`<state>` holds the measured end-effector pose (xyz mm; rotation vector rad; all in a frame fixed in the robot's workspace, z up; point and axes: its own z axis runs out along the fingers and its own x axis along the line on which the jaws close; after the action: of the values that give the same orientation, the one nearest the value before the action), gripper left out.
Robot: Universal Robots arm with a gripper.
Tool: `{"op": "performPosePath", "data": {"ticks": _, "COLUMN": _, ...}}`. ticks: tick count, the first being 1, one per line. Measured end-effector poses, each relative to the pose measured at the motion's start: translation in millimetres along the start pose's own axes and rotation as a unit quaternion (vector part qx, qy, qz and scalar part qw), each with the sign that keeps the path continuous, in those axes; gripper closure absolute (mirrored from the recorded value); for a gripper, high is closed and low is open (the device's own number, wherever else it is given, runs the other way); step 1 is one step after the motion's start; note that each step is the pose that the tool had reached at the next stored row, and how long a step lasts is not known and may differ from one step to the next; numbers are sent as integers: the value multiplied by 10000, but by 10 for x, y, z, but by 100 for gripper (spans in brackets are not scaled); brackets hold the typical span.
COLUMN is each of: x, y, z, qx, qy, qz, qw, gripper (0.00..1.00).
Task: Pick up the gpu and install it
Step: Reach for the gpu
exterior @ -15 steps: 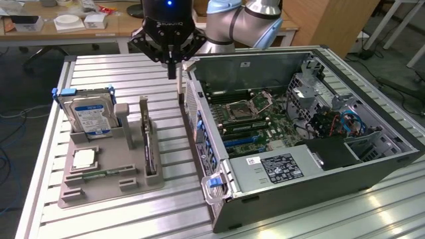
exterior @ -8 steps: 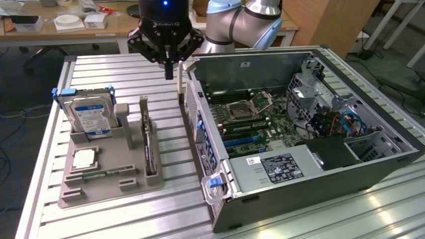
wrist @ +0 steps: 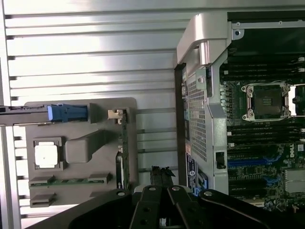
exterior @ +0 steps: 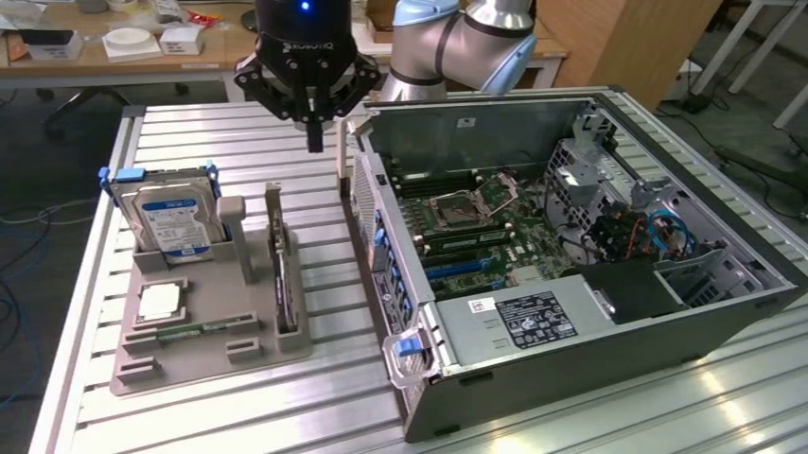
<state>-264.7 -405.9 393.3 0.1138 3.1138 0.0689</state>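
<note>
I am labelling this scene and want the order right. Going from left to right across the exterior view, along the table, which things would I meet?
The hard drive → gpu → processor socket inside the open computer case → blue cables.

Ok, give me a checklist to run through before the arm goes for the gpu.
1. Gripper empty: ok, shut on nothing.
2. Jaws open for a grasp: not ok, shut.
3. Gripper above the gpu: not ok, it hangs between tray and computer case.
4. gpu upright in its tray slot: ok.
5. Case side open: ok.
6. Blue motherboard slots free: cannot tell.
</note>
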Motion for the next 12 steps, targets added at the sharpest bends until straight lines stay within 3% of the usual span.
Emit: {"op": "performPosePath", "data": {"ticks": 12, "x": 115, "y": -13, "z": -3, "qx": 0, "qy": 0, "qz": 0, "qw": 10000, "gripper": 90}}
